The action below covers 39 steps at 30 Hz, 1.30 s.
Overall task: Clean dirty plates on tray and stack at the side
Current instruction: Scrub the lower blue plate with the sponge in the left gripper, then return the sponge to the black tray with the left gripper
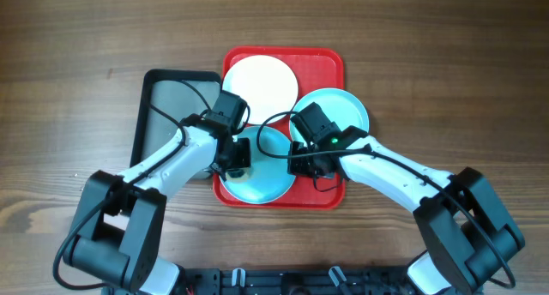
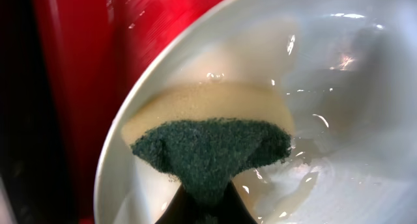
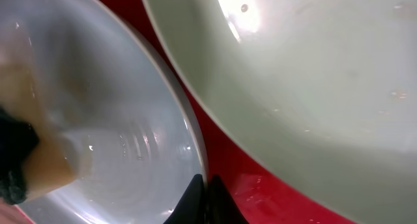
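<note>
A brown wooden table (image 1: 69,55) was logged; a red tray (image 1: 328,70) and a dark grey tray (image 1: 163,115) (narrower, leftward) were laid on it, side by side.

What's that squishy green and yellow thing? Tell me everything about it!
It is a sponge: soft yellow foam with a rough dark green scrubbing layer on one side. The left end effector is shut on it, pinching the green side into a crease so the sponge fans out. It rests inside a pale aqua plate, near the rim, on the red tray. The plate looks wet and shiny around it.
</note>
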Each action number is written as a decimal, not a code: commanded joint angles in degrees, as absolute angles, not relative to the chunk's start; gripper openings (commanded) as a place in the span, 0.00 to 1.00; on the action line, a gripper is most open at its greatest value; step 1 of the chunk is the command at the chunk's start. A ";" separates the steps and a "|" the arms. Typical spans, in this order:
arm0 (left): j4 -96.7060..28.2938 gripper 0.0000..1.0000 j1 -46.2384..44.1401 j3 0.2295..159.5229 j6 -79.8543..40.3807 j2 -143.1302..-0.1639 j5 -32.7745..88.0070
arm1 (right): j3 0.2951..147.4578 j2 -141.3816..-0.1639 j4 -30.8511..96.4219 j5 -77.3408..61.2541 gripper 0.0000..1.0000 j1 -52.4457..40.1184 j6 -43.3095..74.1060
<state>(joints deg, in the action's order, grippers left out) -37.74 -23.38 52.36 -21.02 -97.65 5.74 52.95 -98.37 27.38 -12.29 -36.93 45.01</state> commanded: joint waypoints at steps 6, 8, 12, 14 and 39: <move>-33.21 0.06 -28.71 50.48 -19.97 -105.14 18.20 | 53.21 -99.18 26.04 -14.72 0.04 -37.28 45.08; -33.21 0.06 -28.71 50.48 -19.99 -105.14 18.92 | 53.21 -99.18 25.76 -15.09 0.04 -37.28 45.06; -33.19 0.07 -28.71 50.48 -19.97 -105.14 20.03 | 53.21 -99.18 25.76 -15.07 0.04 -37.28 45.06; -33.19 0.08 -28.71 50.48 -19.97 -105.14 22.92 | 53.21 -99.18 25.74 -15.07 0.04 -37.28 45.04; -30.48 0.04 -8.93 57.78 -19.44 -80.29 30.96 | 53.21 -99.18 25.67 -15.07 0.04 -37.28 45.01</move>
